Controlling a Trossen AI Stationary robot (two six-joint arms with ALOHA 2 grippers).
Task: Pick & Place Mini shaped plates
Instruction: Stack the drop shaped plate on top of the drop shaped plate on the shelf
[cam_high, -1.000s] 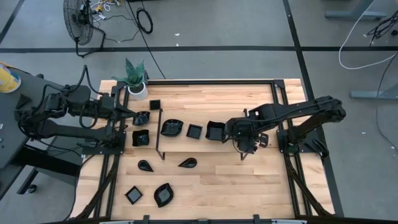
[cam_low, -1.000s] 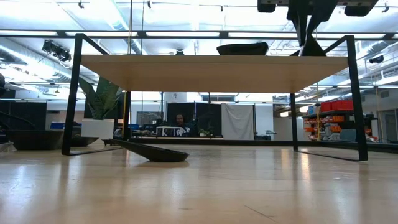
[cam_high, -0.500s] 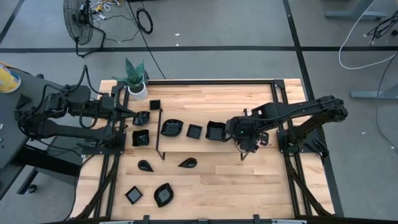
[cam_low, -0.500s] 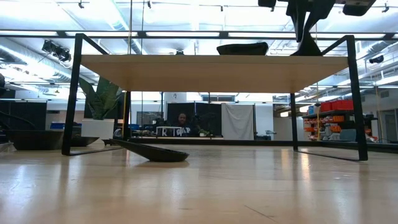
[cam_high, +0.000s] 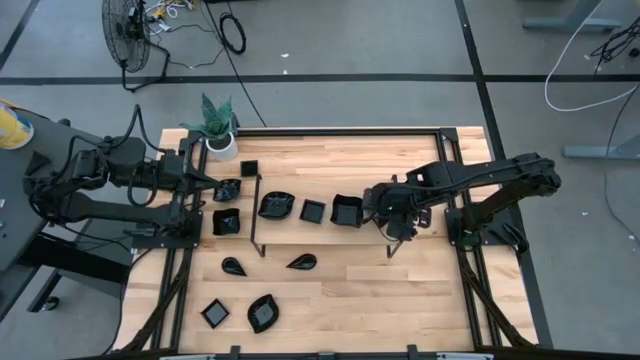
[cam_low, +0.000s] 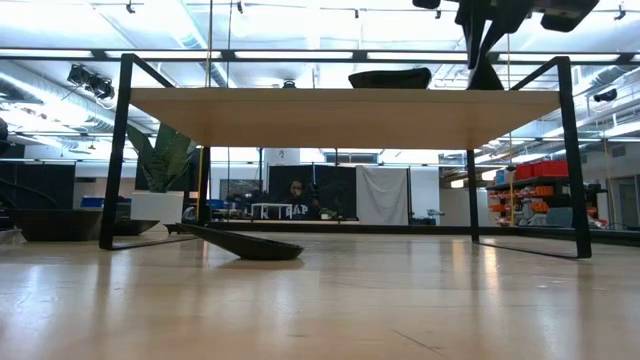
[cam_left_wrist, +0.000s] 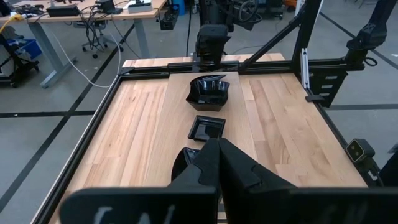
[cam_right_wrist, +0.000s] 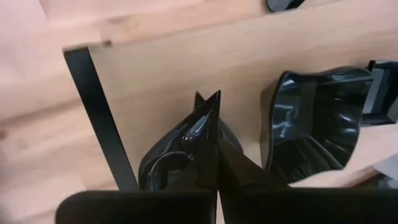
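Observation:
The mini shaped plates are glossy black dishes. Three sit on a raised wooden board (cam_high: 300, 188) on a thin black frame: a wavy one (cam_high: 345, 210), a square one (cam_high: 313, 210) and a leaf one (cam_high: 275, 205). Others lie on the table in front, such as a teardrop (cam_high: 302, 262). My right gripper (cam_high: 395, 236) hangs over the board's right end, shut on a teardrop plate (cam_right_wrist: 171, 158). My left gripper (cam_high: 215, 183) waits shut at the table's left side, touching nothing. My right gripper comes at the teardrop plate from above, slanting steeply down. Its shut fingers (cam_right_wrist: 211, 134) lie along the plate, ending beside its pointed tip (cam_right_wrist: 199, 99). The fingers hide the place of contact. The plate hangs below them (cam_low: 487, 72); the board's edge hides its lower end.
The frame's black bar (cam_right_wrist: 99, 118) runs along the board's right edge, just beside the held plate. The wavy dish (cam_right_wrist: 314, 118) sits close on the other side. A potted plant (cam_high: 218, 125) stands at the far left corner. More plates lie near the left gripper (cam_high: 226, 220).
My right gripper has rolled a little above the board's right end. The teardrop plate under it has swung slightly toward the table's left. The gripper has stayed shut.

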